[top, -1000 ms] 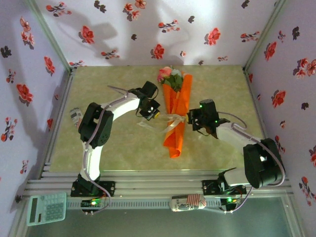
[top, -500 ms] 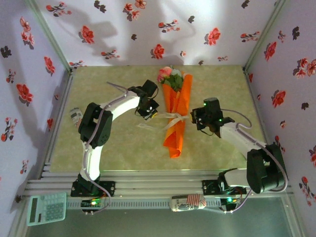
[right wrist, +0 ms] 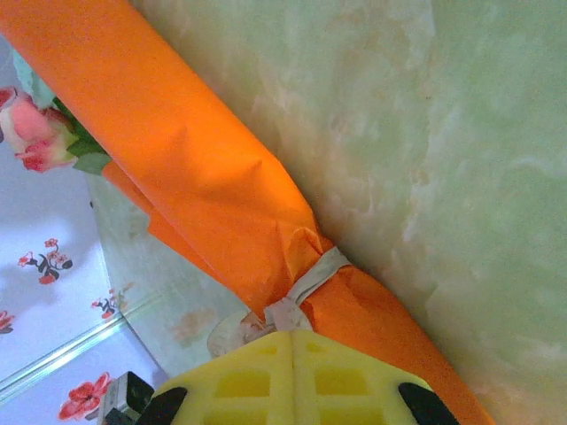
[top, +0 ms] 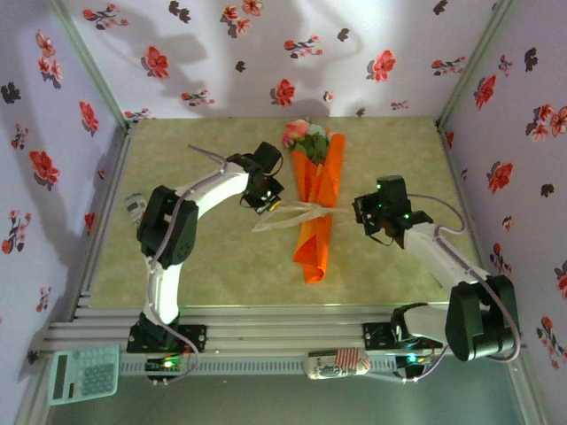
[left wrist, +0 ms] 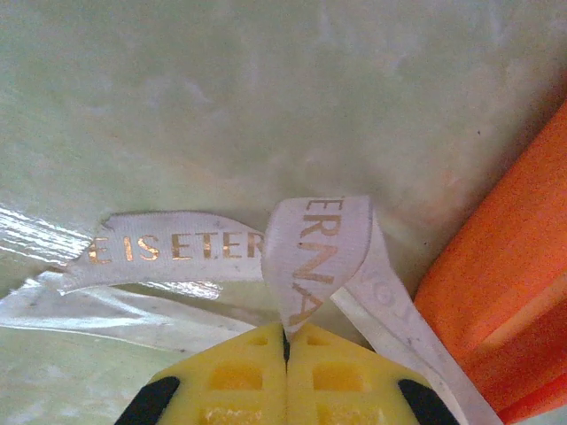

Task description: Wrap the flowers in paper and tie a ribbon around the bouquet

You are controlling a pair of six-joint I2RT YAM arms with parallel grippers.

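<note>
Left gripper (left wrist: 285, 342): clamped on flat cream ribbon (left wrist: 317, 258), gold-lettered. Right gripper (right wrist: 292, 335): clamped on end of ribbon cinched round creased orange paper-cone bouquet (right wrist: 199, 181); marbled green bench (left wrist: 266, 88).

The paper (right wrist: 204, 177) is thin, bright orange and matt, with soft creases and wrinkles where it is squeezed. The ribbon (left wrist: 319, 252) is smooth whitish cloth with shiny gold letters on it, and a see-through part of it gleams. The table (left wrist: 266, 88) is smooth, pale green and cloudy like stone, with a light shine. The left end effector (left wrist: 285, 341) and the right end effector (right wrist: 292, 341) are matt yellow plastic with little square dents. The flowers (right wrist: 35, 133) have soft-looking pink petals.
</note>
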